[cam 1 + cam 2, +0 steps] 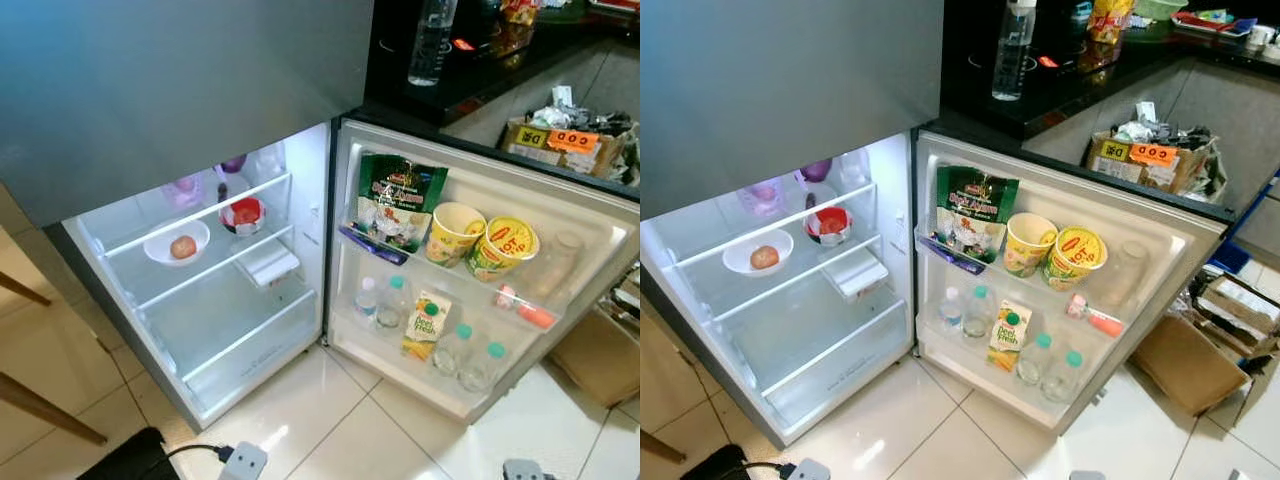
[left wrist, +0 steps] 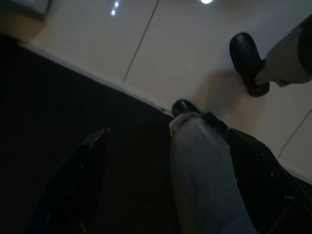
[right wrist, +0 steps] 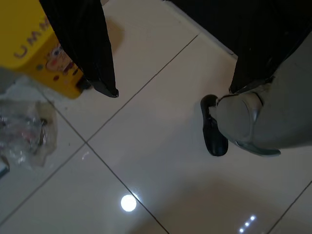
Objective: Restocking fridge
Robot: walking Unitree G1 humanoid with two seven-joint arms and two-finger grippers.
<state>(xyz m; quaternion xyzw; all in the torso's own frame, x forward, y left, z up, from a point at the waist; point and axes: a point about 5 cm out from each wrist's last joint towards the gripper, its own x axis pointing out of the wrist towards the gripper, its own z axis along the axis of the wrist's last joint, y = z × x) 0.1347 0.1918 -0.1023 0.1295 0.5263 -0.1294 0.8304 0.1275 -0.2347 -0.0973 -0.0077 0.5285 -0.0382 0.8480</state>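
The fridge [image 1: 200, 90] stands before me with its lower door [image 1: 590, 215] swung open to the right. Inside, a white bowl [image 1: 177, 243] holding a round fruit and a red-topped tub [image 1: 243, 214] sit on the glass shelves, with a white box [image 1: 270, 265] below. The door shelves carry a green bag [image 1: 398, 200], two yellow cups [image 1: 453, 232], a juice carton [image 1: 425, 323] and several small bottles [image 1: 478, 365]. My left gripper [image 2: 168, 132] hangs open over the floor beside my leg. My right gripper [image 3: 174, 90] is open too, with nothing between its fingers.
A clear water bottle [image 1: 431, 40] stands on the black counter right of the fridge. A cardboard box of clutter [image 1: 565, 140] sits behind the door and another box [image 1: 600, 355] lies on the floor. Wooden legs [image 1: 40, 400] and my left wrist camera with its cable [image 1: 240, 460] show at the lower left.
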